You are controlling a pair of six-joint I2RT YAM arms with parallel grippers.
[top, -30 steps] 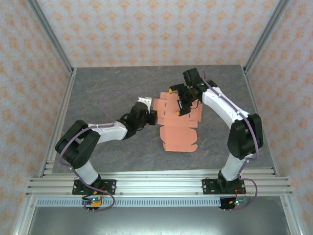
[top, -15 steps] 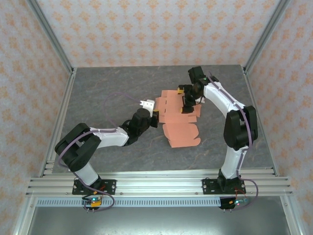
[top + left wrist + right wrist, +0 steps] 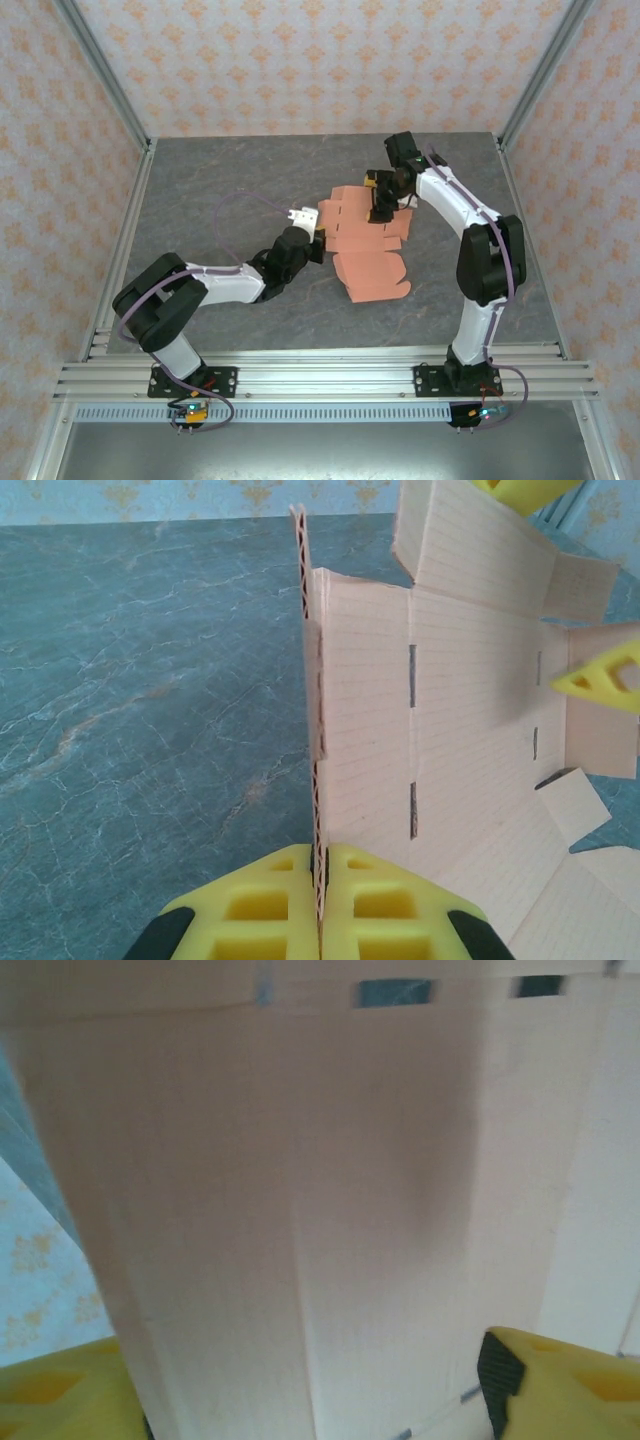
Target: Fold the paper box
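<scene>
Narrowing since a second ago, the right fingers (image 3: 380,208) straddle, unclamped, a far flap of the paper box (image 3: 365,245) lying at the middle of the table (image 3: 220,190), likely to fold it. To anchor the sheet, the left fingers (image 3: 345,895) pinch its left edge.

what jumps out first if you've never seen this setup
A salmon-orange die-cut card sheet, partly folded up, lies in the middle of the grey marbled table. The left tool is clamped on its upright side flap, while the right tool straddles a raised panel at the sheet's far edge.
</scene>
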